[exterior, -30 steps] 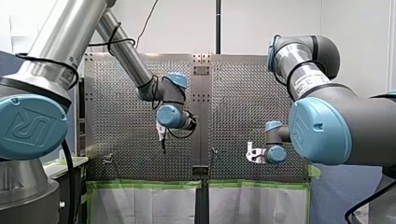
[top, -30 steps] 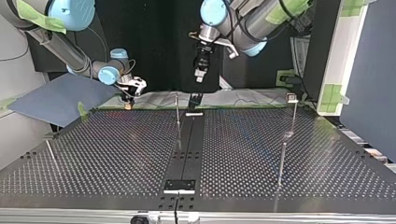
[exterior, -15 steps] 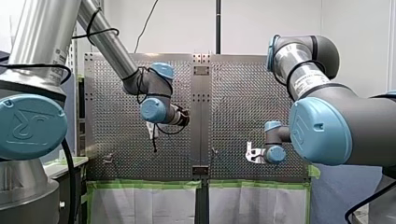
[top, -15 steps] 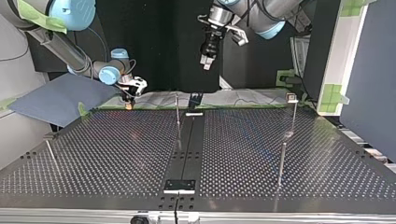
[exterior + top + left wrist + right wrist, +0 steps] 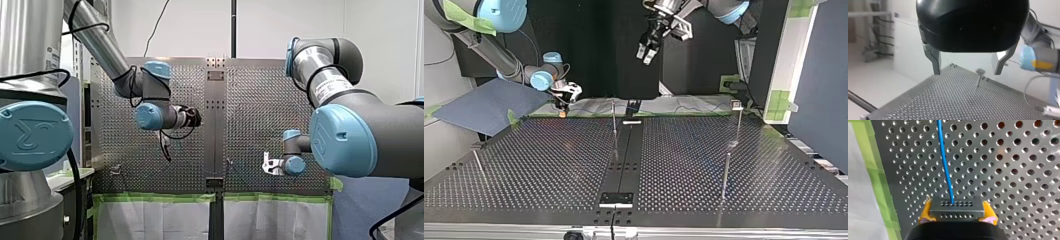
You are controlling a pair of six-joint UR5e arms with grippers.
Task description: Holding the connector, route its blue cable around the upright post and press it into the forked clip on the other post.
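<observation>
Right wrist view gives you the right pincer (image 5: 956, 213) clamped by its yellow pads on the grey connector (image 5: 957, 206), close over the perforated desk (image 5: 1018, 170). The blue cable (image 5: 945, 165) runs straight ahead from it. Your left pincer (image 5: 967, 71) hangs high with its metal fingers spread wide, gripping nothing. A thin post (image 5: 978, 80) stands ahead between them. Green tape (image 5: 878, 177) edges the desk.

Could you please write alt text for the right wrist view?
My right gripper clamps a grey connector between yellow pads, and its blue cable runs ahead over the perforated table. A strip of green tape edges the table.
</observation>
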